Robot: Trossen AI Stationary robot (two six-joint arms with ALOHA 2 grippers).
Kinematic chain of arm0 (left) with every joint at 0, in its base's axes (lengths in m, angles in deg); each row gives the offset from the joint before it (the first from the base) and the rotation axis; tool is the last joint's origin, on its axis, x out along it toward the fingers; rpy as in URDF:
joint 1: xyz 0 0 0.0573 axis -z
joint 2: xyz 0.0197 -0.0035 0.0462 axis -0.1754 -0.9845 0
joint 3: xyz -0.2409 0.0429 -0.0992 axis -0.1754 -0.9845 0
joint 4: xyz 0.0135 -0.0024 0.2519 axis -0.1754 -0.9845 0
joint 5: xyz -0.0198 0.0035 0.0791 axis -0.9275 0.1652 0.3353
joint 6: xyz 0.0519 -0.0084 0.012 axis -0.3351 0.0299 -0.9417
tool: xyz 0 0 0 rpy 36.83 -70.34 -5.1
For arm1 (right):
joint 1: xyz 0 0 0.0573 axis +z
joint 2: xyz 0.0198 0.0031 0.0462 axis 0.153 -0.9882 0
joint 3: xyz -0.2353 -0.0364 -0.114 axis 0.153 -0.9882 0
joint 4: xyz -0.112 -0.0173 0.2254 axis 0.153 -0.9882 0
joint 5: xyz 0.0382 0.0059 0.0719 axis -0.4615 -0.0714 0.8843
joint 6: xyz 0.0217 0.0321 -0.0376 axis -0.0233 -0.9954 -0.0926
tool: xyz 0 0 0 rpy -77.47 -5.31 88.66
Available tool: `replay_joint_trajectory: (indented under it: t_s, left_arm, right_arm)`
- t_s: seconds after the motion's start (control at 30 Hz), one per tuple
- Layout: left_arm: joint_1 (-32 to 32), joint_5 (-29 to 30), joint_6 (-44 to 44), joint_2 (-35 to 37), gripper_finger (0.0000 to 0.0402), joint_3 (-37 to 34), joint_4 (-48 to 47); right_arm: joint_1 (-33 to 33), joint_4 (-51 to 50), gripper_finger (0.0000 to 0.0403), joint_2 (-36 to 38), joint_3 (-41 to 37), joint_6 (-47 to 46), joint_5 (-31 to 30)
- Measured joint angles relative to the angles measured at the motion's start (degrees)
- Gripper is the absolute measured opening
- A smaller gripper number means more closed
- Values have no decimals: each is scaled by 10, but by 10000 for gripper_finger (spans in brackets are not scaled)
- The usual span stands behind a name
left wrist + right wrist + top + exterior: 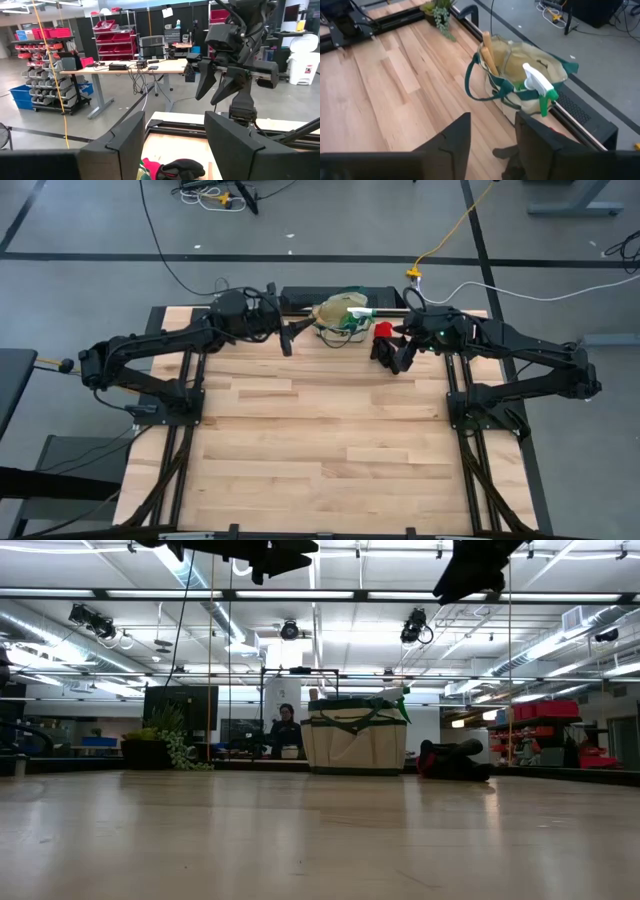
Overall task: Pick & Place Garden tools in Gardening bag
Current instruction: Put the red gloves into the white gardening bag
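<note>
A: What's around the worktop (320, 440)?
B: Grey floor (90, 220) with cables (470, 210), red bins on shelves (112, 37), a desk (130, 67).
A: And overhead?
B: Ceiling lights (290, 630), bright strips. A person (287, 730) sits far behind.

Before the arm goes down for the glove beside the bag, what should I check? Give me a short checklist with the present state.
1. Red-and-black glove lies on the table beside the gardening bag: ok.
2. Right gripper fingers apart: ok.
3. Right gripper above the glove: ok, glove shows between its fingers.
4. Bag upright, mouth open: ok.
5. Room in the bag, beside the wooden handle and spray bottle: cannot tell.
6. Left gripper clear of the glove: ok.
</note>
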Motion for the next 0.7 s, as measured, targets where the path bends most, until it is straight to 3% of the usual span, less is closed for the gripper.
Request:
replay_joint_trajectory:
  t_s: [0.2,0.4,0.7]
  left_arm:
    - [13,24,-1,0,211,0,0]
    - [23,31,0,0,211,0,0]
    - [27,57,0,0,211,0,-1]
  right_arm:
    - [0,-19,197,0,0,-20,0]
    - [-1,-84,224,0,0,-89,-49]
    - [-19,-119,243,0,-21,-171,-34]
